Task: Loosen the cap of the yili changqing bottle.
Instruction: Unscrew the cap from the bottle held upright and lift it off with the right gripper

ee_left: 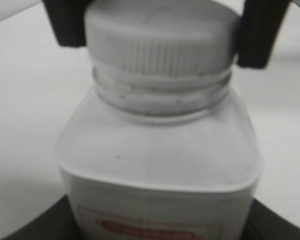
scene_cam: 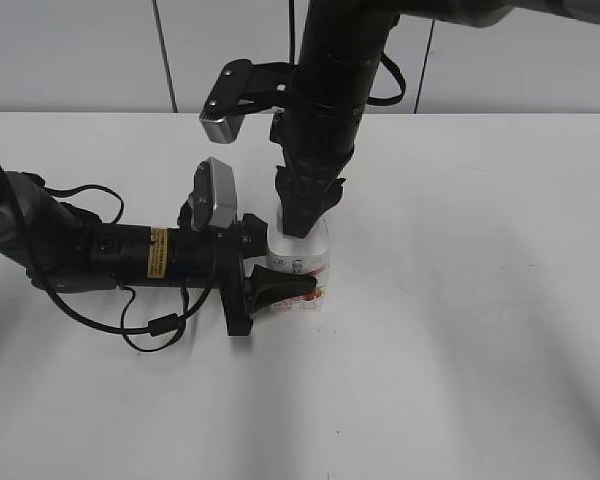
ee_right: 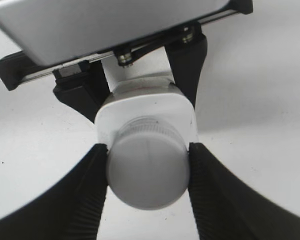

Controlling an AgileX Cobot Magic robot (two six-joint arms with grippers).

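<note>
The yili changqing bottle (scene_cam: 302,272) stands upright on the white table, a squat white bottle with a pink-red label. My left gripper (scene_cam: 270,285) comes in from the left and is part open around its body (ee_left: 155,170). My right gripper (scene_cam: 302,222) comes straight down from above and is shut on the white ribbed cap (ee_right: 148,169), one dark finger on each side. The cap (ee_left: 160,42) sits on the bottle's neck, with the right fingers beside it in the left wrist view. In the exterior view the cap is hidden by the right fingers.
The white table (scene_cam: 480,300) spreads all around the bottle. The left arm's cables (scene_cam: 150,325) loop on the table at the left. A grey panelled wall (scene_cam: 80,50) runs along the far edge.
</note>
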